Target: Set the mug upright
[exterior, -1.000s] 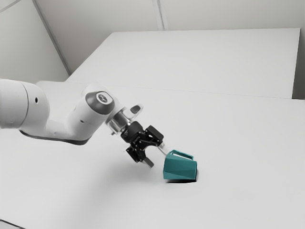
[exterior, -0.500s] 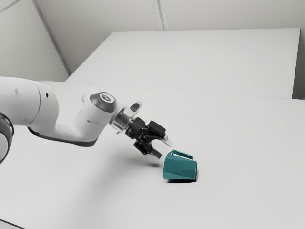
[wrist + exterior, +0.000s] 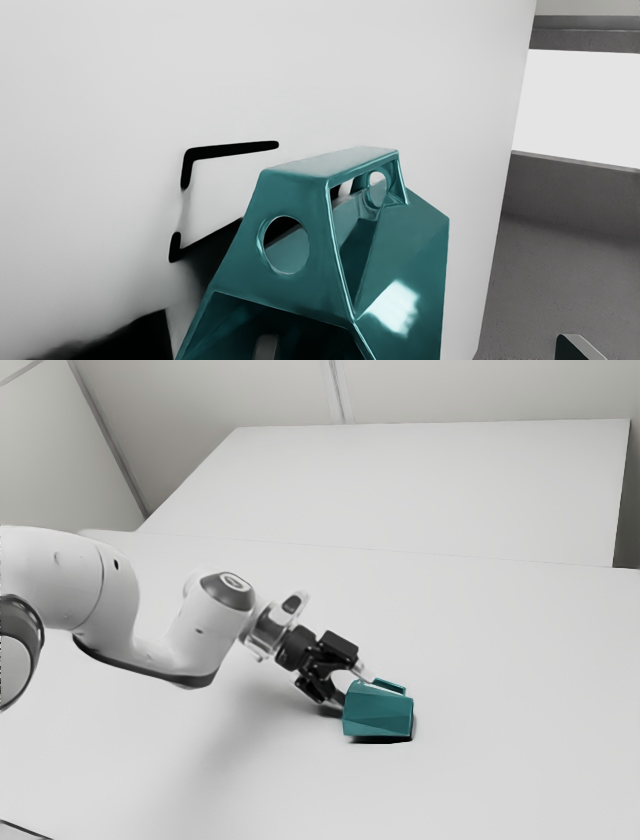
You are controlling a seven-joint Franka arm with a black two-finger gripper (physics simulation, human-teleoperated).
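The fingers (image 3: 356,691) stand open, holding nothing. Just ahead of them, the teal mug (image 3: 378,712) lies on its side on the counter (image 3: 500,650), mouth (image 3: 235,315) towards them. One fingertip is at that mouth, the other outside the mug, apart from its wall.
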